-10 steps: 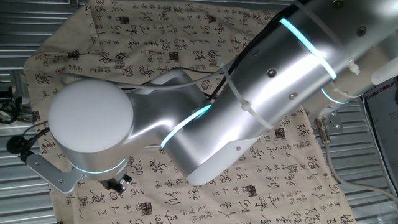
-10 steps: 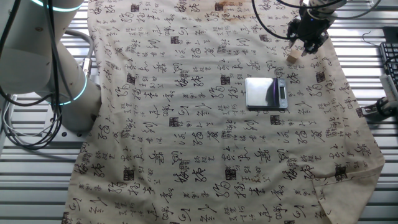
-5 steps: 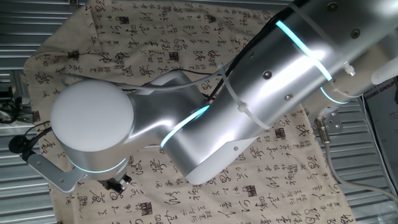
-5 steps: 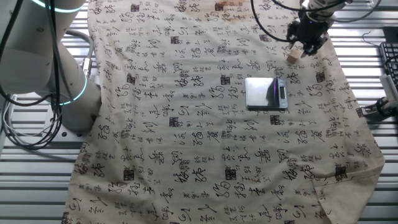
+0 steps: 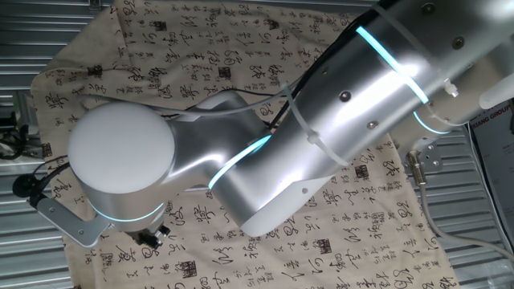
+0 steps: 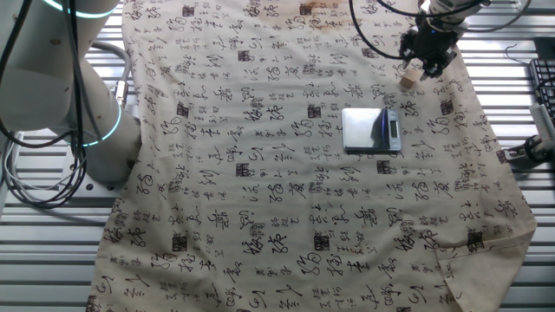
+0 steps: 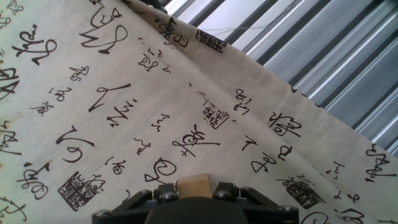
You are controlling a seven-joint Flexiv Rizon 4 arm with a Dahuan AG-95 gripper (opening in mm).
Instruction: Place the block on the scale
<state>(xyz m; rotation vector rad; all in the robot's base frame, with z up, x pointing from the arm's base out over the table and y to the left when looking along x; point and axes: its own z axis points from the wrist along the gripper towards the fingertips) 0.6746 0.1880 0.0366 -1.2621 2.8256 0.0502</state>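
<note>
On the calligraphy-printed cloth (image 6: 260,173) covering the worktop, the scale (image 6: 371,130) lies flat and bare near the middle-right, its plate free to receive a load. Further right and toward the far edge, the pincer (image 6: 422,62) is clamped on the block (image 6: 409,78), holding it clear of the cloth, well apart from the scale, presumably for carrying across to the plate.

One fixed view sits close behind the arm (image 5: 321,144), whose silver body fills most of the frame above the printed cloth (image 5: 161,48). The other fixed view looks down from farther off, taking in the whole cloth (image 6: 260,173). The hand view faces down at the cloth (image 7: 124,93), very near. All three share the cloth.
</note>
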